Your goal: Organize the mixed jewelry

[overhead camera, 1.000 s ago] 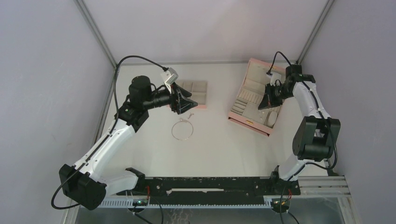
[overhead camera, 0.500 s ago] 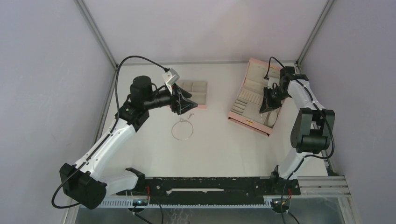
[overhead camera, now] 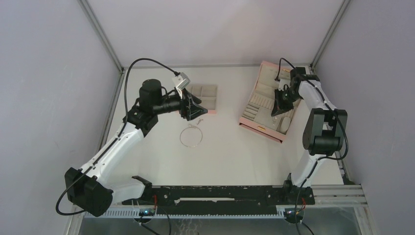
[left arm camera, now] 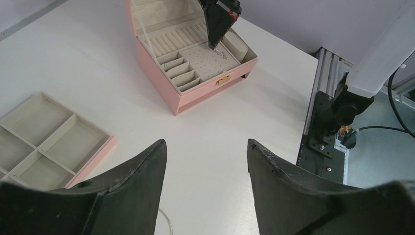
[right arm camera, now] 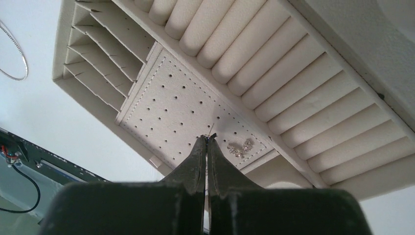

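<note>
My right gripper [right arm camera: 206,139] is shut on a tiny silver stud [right arm camera: 211,131], its thin pin sticking out past the fingertips. It hangs just over the perforated pad [right arm camera: 171,107] of the open pink box [overhead camera: 264,105]. A small sparkling cluster [right arm camera: 240,148] sits on that pad beside the tips. The thin silver wire hoop [overhead camera: 191,136] lies on the table, and a tiny silver piece [overhead camera: 199,121] lies just above it. My left gripper [overhead camera: 197,108] is open and empty, hovering over the table near the hoop; a sliver of the hoop [left arm camera: 165,221] shows by its left finger.
The pink compartment tray [overhead camera: 205,98] lies behind my left gripper and also shows in the left wrist view [left arm camera: 49,142]. The pink box has ring rolls [right arm camera: 293,88] and slotted dividers [right arm camera: 103,54]. Grey walls close in on three sides.
My right arm has swung left and brought the shut gripper lower over the box's perforated pad. My left arm has shifted only slightly.
</note>
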`<action>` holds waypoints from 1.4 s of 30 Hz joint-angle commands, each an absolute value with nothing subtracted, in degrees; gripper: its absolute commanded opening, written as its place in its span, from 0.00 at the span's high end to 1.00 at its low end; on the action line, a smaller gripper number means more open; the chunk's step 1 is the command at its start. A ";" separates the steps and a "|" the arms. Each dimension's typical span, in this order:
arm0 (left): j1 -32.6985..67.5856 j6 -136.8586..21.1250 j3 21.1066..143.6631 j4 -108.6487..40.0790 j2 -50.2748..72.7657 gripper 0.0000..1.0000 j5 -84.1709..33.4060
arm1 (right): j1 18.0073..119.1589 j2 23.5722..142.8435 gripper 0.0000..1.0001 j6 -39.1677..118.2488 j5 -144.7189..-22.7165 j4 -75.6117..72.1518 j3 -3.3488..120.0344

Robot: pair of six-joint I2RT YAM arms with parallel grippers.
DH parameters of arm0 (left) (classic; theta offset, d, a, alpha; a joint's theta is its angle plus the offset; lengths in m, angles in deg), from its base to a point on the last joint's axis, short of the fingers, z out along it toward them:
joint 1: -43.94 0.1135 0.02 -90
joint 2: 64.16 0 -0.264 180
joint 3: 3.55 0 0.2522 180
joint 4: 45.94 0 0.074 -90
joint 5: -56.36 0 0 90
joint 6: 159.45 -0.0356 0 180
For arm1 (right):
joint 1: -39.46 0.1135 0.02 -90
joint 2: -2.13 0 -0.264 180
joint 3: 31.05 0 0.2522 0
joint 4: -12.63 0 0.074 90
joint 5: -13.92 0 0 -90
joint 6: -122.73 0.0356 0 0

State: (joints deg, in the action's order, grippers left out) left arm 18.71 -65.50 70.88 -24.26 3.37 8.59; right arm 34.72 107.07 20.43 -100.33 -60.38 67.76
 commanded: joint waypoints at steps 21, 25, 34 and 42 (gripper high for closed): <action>18.91 -66.75 73.50 -24.36 3.78 0.34 8.56 | 34.93 108.07 1.00 20.50 -96.76 -57.78 69.37; 18.90 -66.72 73.56 -24.36 3.78 0.34 8.94 | 34.36 107.21 1.00 18.75 -100.22 -58.44 68.97; 18.90 -66.37 73.85 -24.27 4.16 0.33 8.17 | 33.86 107.60 1.00 18.48 -101.47 -59.69 68.84; 18.91 -66.24 74.19 -24.27 4.63 0.33 10.58 | 32.22 104.75 1.00 15.25 -102.14 -58.44 67.97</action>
State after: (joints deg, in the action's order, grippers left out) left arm 18.71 -65.94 71.08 -23.84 4.50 8.66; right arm 33.50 108.19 18.14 -101.49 -60.84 67.83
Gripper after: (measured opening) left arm 0.666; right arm 0.008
